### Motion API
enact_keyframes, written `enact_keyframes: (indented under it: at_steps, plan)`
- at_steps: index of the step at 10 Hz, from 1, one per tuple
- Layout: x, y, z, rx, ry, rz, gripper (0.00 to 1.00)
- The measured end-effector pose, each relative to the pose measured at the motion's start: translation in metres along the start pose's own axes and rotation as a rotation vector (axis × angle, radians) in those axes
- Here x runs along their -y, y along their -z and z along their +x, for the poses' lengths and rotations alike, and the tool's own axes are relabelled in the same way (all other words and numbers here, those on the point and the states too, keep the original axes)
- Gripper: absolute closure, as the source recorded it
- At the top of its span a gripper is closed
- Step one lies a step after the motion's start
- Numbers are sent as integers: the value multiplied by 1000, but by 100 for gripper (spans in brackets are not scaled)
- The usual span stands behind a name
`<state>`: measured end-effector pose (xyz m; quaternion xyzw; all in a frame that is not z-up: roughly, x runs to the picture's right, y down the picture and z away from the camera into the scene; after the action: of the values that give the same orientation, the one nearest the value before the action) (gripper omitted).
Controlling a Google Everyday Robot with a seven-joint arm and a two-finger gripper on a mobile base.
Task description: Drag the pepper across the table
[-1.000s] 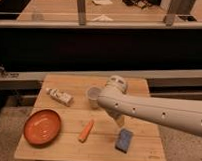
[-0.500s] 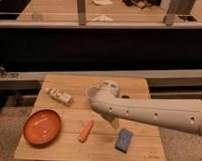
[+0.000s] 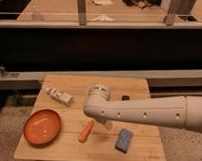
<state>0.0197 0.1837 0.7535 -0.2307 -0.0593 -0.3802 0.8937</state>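
The pepper point(image 3: 85, 131) is a small orange, elongated piece lying on the wooden table point(image 3: 142, 151), near the front and a little left of centre. My white arm point(image 3: 143, 112) reaches in from the right across the table's middle. The gripper point(image 3: 108, 125) is mostly hidden under the arm's end. A pale part of it shows just below the arm, close to the right of the pepper's upper end. I cannot tell if it touches the pepper.
An orange-red plate point(image 3: 42, 126) sits at the front left. A white bottle point(image 3: 59, 96) lies at the back left. A blue sponge point(image 3: 124, 140) lies at the front right. A small dark object point(image 3: 125, 98) sits behind the arm.
My arm has swung left and lower across the table, bringing its end close beside the pepper. The pepper, plate, bottle and sponge have not moved.
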Motion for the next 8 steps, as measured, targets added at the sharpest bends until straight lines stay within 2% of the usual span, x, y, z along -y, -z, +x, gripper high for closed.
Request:
enact_keyframes:
  at_steps: [8]
  plan:
    - [18,-24,-25,44,112,27,20]
